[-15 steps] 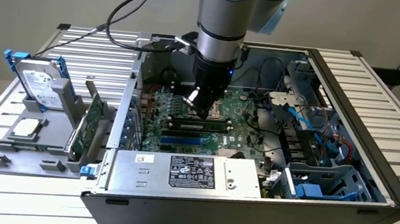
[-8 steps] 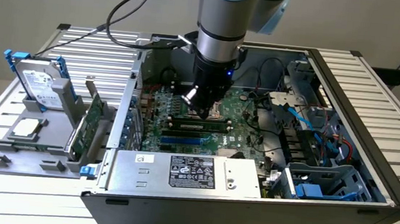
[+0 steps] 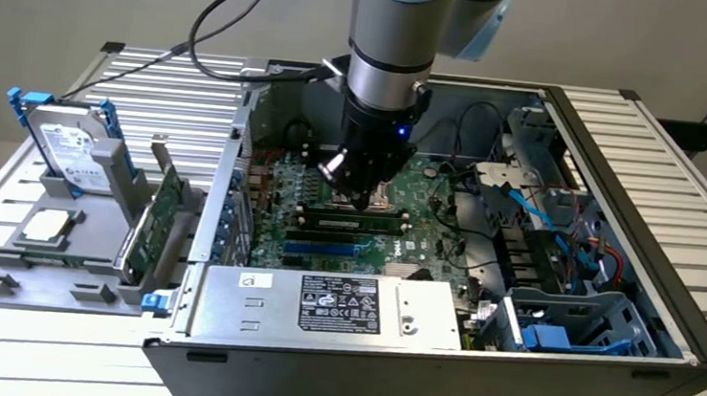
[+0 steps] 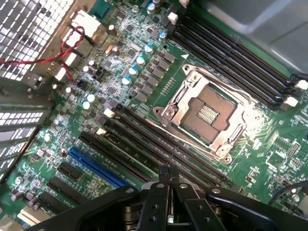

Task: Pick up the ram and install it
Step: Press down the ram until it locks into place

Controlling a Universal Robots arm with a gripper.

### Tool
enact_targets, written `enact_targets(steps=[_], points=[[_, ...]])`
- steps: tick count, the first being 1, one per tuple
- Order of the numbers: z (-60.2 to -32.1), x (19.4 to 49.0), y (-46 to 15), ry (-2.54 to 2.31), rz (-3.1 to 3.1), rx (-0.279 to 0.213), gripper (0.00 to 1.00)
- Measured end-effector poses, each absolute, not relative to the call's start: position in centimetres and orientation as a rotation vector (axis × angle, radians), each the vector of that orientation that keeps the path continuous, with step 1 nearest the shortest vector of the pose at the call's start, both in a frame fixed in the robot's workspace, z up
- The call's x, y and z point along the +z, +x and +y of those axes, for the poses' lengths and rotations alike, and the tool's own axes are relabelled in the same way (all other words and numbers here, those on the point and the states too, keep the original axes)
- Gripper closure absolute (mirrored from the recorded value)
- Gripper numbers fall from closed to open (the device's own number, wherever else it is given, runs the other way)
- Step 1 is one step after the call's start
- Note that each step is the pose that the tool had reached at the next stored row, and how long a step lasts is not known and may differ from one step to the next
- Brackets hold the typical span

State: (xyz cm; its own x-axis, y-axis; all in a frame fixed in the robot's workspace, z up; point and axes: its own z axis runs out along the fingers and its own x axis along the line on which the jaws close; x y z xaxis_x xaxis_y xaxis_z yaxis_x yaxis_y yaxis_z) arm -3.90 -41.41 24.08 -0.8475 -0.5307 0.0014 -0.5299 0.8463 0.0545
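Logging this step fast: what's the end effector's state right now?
End effector: shut, holding nothing, just above the memory slots of the motherboard.

Slatted aluminium table (image 3: 82,366) carries the open PC case (image 3: 651,310), which surrounds the gripper (image 3: 351,196). Grey parts tray (image 3: 13,285) sits on the slats, well off to the exterior view's left of the gripper.
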Motion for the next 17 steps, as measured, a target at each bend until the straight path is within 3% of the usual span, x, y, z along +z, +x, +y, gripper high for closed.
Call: enact_targets(steps=[17], points=[[-41.41, 24.00, -3.90, 0.419, -3.104, -0.084, 0.89]])
